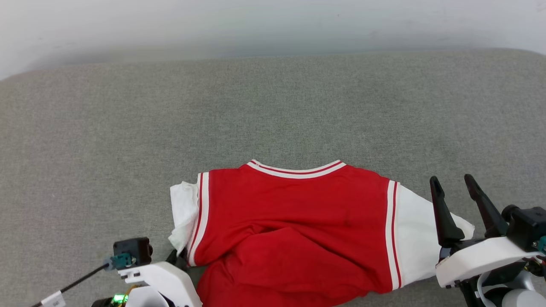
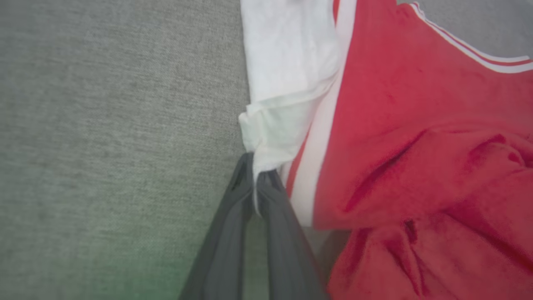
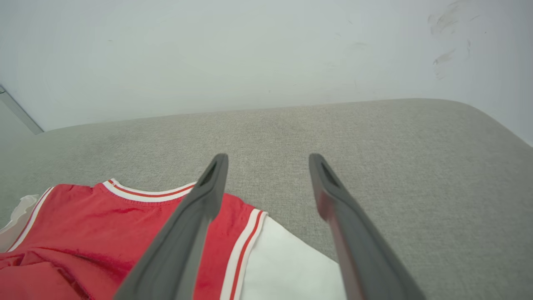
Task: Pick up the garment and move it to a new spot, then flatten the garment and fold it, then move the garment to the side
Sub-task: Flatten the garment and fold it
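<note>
One shirt (image 1: 294, 230) lies rumpled on the grey cushion (image 1: 273, 106) below a white wall (image 1: 273, 21). The left gripper (image 2: 255, 177) pinches one white sleeve (image 2: 287, 62); the right gripper (image 1: 451, 179) hovers spread and empty over the second sleeve (image 1: 416, 238)

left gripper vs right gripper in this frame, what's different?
The left gripper is shut, pinching the edge of the left sleeve; the right gripper is open, with nothing between its fingers. The left sleeve is bunched against the red body; the right sleeve, by the right gripper, lies spread out. Shared: both have long dark fingers, one at each sleeve of the garment.
</note>
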Robot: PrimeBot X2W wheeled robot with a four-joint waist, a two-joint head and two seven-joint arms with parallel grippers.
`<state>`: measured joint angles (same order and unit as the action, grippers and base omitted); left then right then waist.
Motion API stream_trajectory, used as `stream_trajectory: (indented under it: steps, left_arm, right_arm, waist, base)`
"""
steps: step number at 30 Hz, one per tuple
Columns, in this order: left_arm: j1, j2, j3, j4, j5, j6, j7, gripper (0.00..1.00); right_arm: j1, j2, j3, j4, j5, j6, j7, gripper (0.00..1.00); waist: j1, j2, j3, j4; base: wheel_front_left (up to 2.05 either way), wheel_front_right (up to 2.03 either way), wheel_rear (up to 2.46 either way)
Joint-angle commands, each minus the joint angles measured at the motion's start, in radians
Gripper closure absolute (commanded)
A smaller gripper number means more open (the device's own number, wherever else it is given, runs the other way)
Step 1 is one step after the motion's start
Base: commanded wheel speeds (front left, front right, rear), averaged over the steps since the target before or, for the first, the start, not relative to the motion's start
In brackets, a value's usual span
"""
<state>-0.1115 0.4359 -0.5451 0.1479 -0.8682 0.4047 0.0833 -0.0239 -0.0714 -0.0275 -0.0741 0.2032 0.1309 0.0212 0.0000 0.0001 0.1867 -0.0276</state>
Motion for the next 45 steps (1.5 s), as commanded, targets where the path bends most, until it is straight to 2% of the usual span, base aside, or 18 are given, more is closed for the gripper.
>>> stream_trajectory:
  steps: [1, 5, 14, 15, 20, 24, 25, 32, 36, 37, 38, 39, 45]
  left_arm:
    - [0.028, -0.001, -0.006, 0.014, -0.003, 0.001, 0.001, 0.00]
    - [0.010, 0.006, 0.014, -0.002, 0.048, 0.022, -0.092, 0.00]
    - [-0.076, 0.047, -0.033, -0.061, 0.199, 0.015, -0.203, 0.00]
    - [-0.102, 0.052, -0.052, -0.083, 0.240, 0.013, -0.223, 0.00]
    - [-0.128, 0.044, -0.055, -0.117, 0.267, 0.017, -0.260, 0.00]
    - [-0.143, 0.031, -0.055, -0.141, 0.277, 0.022, -0.280, 0.00]
    - [-0.158, 0.020, -0.053, -0.153, 0.279, 0.021, -0.288, 0.00]
    - [-0.188, 0.000, -0.050, -0.151, 0.282, 0.010, -0.306, 0.00]
    - [-0.192, -0.006, -0.048, -0.136, 0.273, 0.002, -0.311, 0.00]
    - [-0.192, -0.006, -0.046, -0.133, 0.270, 0.000, -0.312, 0.00]
    - [-0.192, -0.005, -0.044, -0.130, 0.267, -0.003, -0.313, 0.00]
    - [-0.191, -0.003, -0.043, -0.126, 0.266, -0.005, -0.313, 0.00]
    - [-0.187, 0.032, -0.022, -0.093, 0.226, -0.024, -0.272, 0.00]
  right_arm:
    - [0.009, -0.006, -0.001, -0.003, 0.002, 0.000, 0.002, 0.00]
    - [0.027, -0.007, -0.008, -0.002, 0.003, 0.000, 0.014, 0.00]
    - [0.071, -0.010, -0.071, 0.018, 0.026, 0.000, 0.090, 0.00]
    - [0.083, -0.020, -0.106, 0.042, 0.045, 0.000, 0.150, 0.00]
    - [0.073, -0.074, -0.163, 0.124, 0.119, 0.000, 0.291, 0.00]
    - [0.032, -0.132, -0.170, 0.198, 0.189, 0.000, 0.431, 0.00]
    - [-0.012, -0.169, -0.154, 0.234, 0.237, 0.000, 0.512, 0.00]
    - [-0.117, -0.226, -0.095, 0.330, 0.307, 0.000, 0.626, 0.00]
    - [-0.128, -0.223, -0.046, 0.426, 0.346, 0.000, 0.678, 0.00]
    - [-0.127, -0.217, -0.033, 0.445, 0.359, 0.000, 0.690, 0.53]
    - [-0.125, -0.216, -0.020, 0.458, 0.370, 0.000, 0.697, 0.84]
    - [-0.125, -0.214, -0.009, 0.465, 0.381, 0.000, 0.700, 1.00]
    - [-0.152, -0.267, 0.010, 0.431, 0.385, 0.000, 0.605, 1.00]
  waist:
    - [0.0000, -0.0001, -0.007, -0.001]
    - [0.0000, -0.0001, -0.040, -0.005]
    - [0.0000, -0.0001, -0.103, -0.014]
    - [0.0000, -0.0001, -0.110, -0.017]
    - [0.0000, -0.0001, -0.091, -0.007]
    - [0.0000, -0.0001, -0.060, 0.016]
    - [0.0000, -0.0001, -0.029, 0.039]
    - [0.0000, -0.0001, 0.041, 0.086]
    - [0.0000, -0.0001, 0.059, 0.102]
    - [0.0000, -0.0001, 0.060, 0.104]
    - [0.0000, -0.0001, 0.062, 0.105]
    - [0.0000, -0.0001, 0.062, 0.104]
    - [0.0000, -0.0001, 0.035, 0.077]
  base:
    - [0.00, 0.00, 0.00]
    - [0.00, 0.00, 0.00]
    - [0.00, 0.00, 0.00]
    - [0.00, 0.00, 0.00]
    - [0.00, 0.00, 0.00]
    - [0.00, 0.00, 0.00]
    - [0.00, 0.00, 0.00]
    - [0.00, 0.00, 0.00]
    - [0.00, 0.00, 0.00]
    - [0.00, 0.00, 0.00]
    - [0.00, 0.00, 0.00]
    - [0.00, 0.00, 0.00]
    - [0.00, 0.00, 0.00]
